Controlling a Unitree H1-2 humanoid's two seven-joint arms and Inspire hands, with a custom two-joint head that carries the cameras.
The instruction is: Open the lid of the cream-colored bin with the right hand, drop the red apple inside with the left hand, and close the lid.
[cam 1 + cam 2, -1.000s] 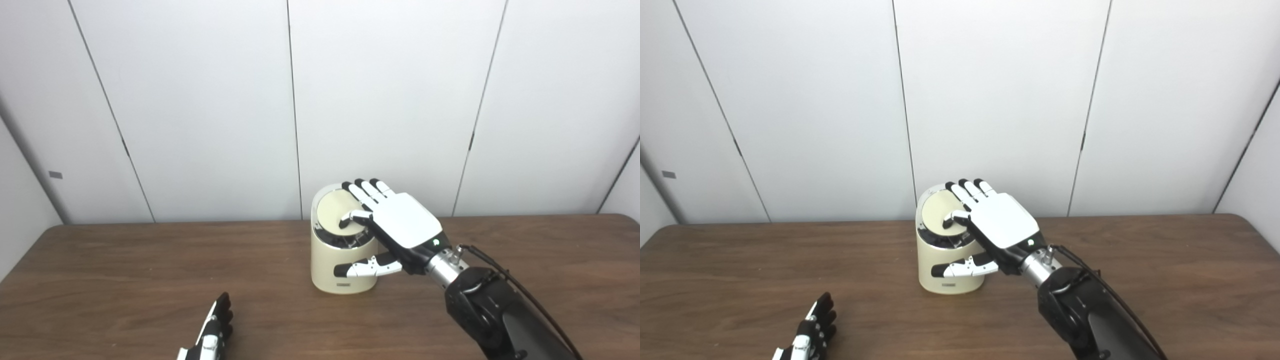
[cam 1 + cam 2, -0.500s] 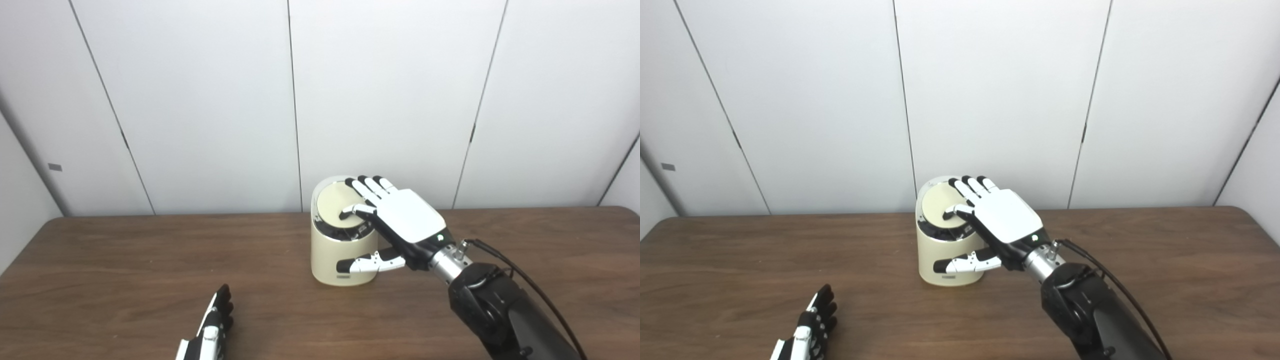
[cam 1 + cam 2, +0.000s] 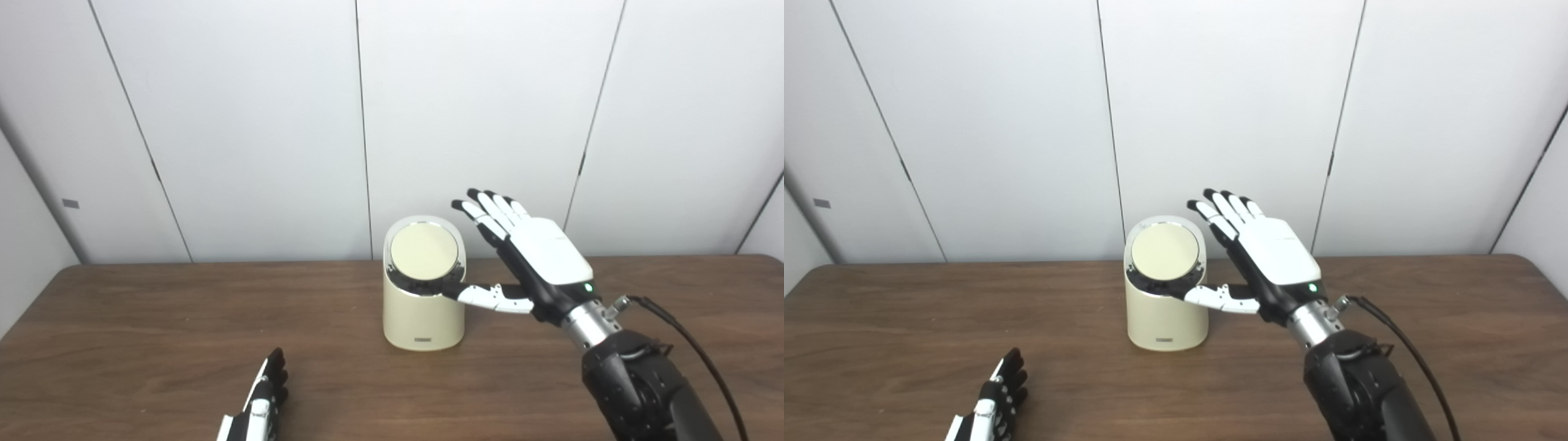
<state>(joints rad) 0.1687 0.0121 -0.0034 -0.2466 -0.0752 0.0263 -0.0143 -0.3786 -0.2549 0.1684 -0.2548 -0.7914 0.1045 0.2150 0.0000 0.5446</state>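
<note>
The cream-colored bin [image 3: 422, 318] stands on the brown table [image 3: 153, 324], near its back middle. Its round lid [image 3: 424, 251] sits at a slant facing me, with a dark shiny band under its front edge. My right hand [image 3: 539, 257] hangs open just right of the bin, palm toward it and fingers spread upward. Its thumb [image 3: 484, 294] reaches to the bin's right rim. At the bottom edge my left hand [image 3: 260, 410] is turned on its side, open and holding nothing. No red apple is in view.
White wall panels [image 3: 245, 122] rise right behind the table's back edge. A black cable [image 3: 692, 349] runs along my right forearm. Bare brown tabletop stretches to the left and right of the bin.
My right hand has lifted off the lid and drawn back up and to the right, leaving the lid uncovered. The left hand has stayed put. The camera has shifted slightly.
</note>
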